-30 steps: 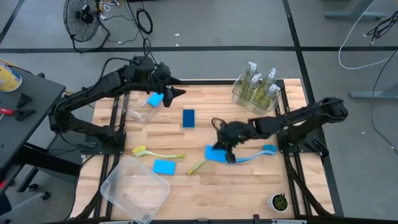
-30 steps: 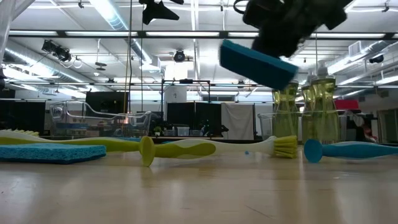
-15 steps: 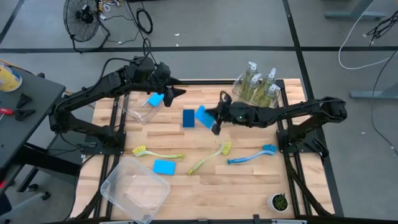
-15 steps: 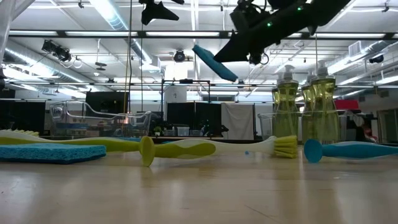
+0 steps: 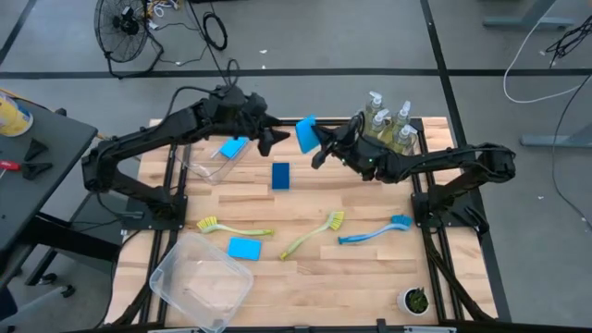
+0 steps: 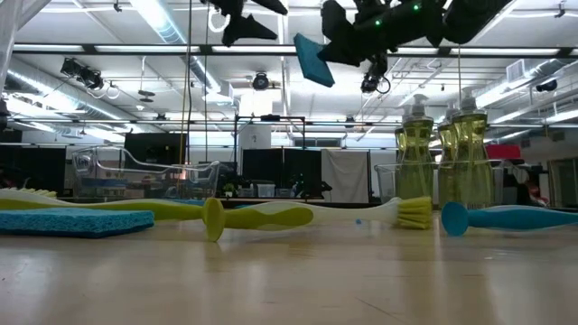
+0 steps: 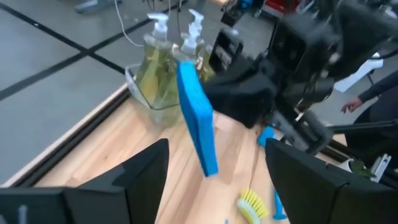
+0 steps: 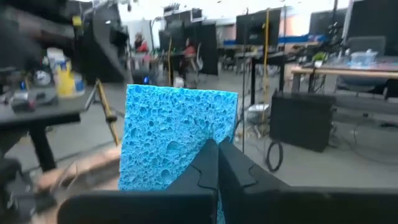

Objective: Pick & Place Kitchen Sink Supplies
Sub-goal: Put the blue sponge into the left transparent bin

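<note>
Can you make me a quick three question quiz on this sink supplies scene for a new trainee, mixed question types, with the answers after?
1. True or false: the right gripper holds a blue sponge in the air.
2. How many dish brushes lie on the table?
A. one
B. two
C. three
3. Fill in: the left gripper hovers with its fingers ____, facing the raised sponge.

Key:
1. True; it is shut on the sponge, above the table.
2. C: two yellow-green brushes and one blue brush.
3. open; the sponge is not between them yet.
</note>
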Robot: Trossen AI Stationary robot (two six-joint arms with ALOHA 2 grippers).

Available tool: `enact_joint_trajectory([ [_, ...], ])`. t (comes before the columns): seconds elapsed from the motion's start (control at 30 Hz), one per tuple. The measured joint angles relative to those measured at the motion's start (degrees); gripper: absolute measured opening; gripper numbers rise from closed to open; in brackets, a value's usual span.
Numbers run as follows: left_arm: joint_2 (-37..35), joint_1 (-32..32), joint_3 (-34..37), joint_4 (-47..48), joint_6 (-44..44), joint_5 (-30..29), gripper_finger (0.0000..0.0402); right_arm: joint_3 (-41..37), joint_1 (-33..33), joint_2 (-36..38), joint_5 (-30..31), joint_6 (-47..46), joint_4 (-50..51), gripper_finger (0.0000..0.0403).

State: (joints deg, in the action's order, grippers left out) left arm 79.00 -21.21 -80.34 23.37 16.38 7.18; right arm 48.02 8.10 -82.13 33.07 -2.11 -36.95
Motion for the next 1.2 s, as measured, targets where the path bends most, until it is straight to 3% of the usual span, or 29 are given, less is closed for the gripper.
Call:
enact_joint_trajectory([
  [0.37, 5.3, 0.3, 0.0, -4.1, -0.5, 0.3, 0.0359, 0.0, 0.0, 0.0, 3.5, -0.4, -4.7, 0.0000],
  [0.7, 5.4, 0.5, 0.0, -6.6, -0.7, -3.7, 0.0362, 0.0, 0.0, 0.0, 1.8, -2.1, -8.8, 0.0000],
  [1.2, 10.7, 3.3, 0.0, -7.8, -2.0, -8.9, 0.0358, 0.0, 0.0, 0.0, 1.0, -1.9, -6.2, 0.0000],
])
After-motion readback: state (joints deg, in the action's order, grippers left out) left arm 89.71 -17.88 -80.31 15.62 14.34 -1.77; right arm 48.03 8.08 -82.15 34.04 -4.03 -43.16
